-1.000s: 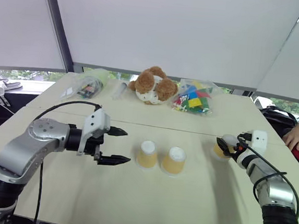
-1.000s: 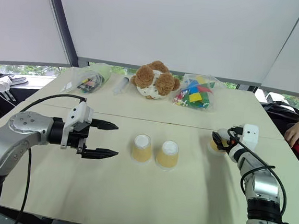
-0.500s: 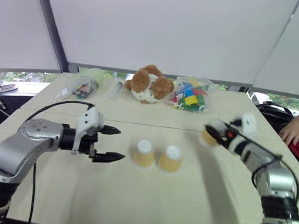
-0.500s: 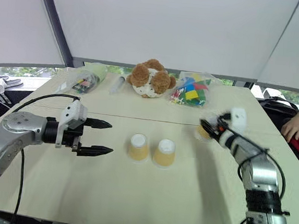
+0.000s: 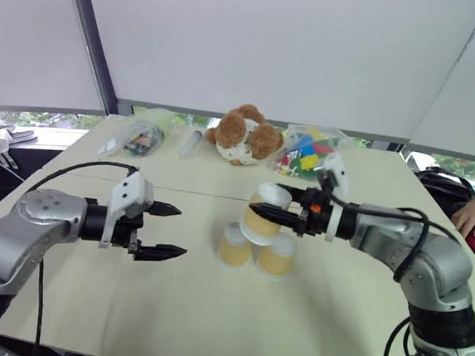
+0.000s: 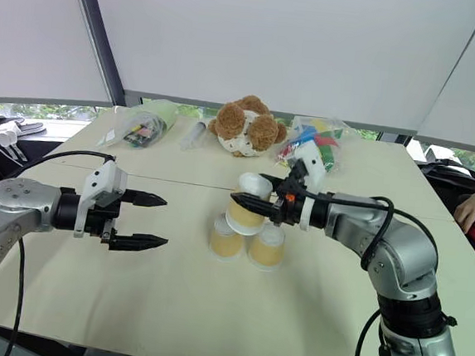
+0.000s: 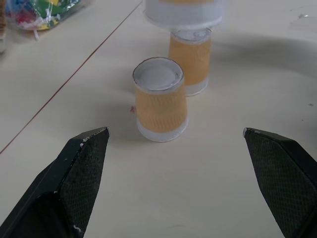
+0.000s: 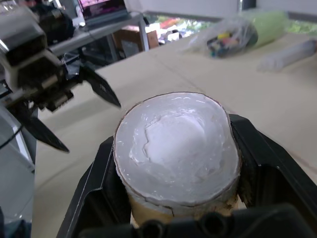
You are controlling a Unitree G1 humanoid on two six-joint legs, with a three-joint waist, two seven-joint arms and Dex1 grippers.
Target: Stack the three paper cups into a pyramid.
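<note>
Beige table, tan white-based paper cups, third in right gripper.

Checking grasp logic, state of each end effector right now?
Left end effector: open, empty.
Right end effector: shut on third paper cup, above the two standing cups.
</note>
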